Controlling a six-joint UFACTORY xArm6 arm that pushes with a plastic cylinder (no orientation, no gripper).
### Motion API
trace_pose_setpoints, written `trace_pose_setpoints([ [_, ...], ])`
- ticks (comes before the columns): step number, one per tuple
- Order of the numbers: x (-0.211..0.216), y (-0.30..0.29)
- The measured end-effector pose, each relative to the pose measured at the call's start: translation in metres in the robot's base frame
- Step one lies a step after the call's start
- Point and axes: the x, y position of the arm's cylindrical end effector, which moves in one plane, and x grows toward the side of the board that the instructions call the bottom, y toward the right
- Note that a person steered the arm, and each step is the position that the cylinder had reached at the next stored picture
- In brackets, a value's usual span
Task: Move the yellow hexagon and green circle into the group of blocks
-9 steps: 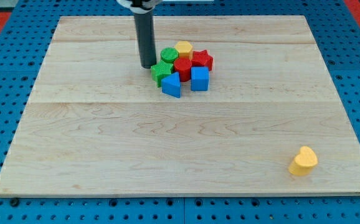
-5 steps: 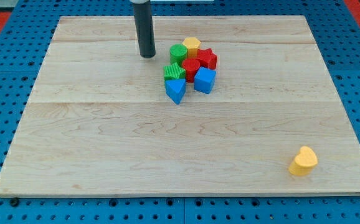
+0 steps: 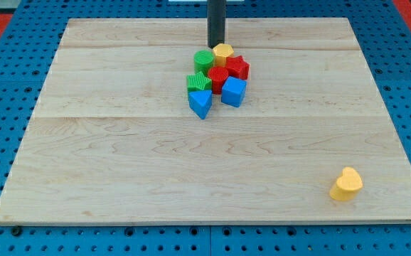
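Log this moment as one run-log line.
my tip: just above cluster | yellow hexagon: in cluster | green circle: in cluster | yellow heart: apart, bottom right

The rod's upper part is cut off by the view's top edge; only its lower stretch down to my tip (image 3: 215, 44) shows. Just below my tip, the yellow hexagon (image 3: 218, 77) is partly hidden by neighbouring blocks, and the green block (image 3: 198, 82) beside it is too ridged to name its shape.
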Motion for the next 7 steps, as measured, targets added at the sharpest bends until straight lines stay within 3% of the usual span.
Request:
trace_pose_setpoints([
  [3, 0.01, 0.007],
  [5, 0.038, -0.012],
  [6, 0.023, -0.045],
  [7, 0.049, -0.044],
])
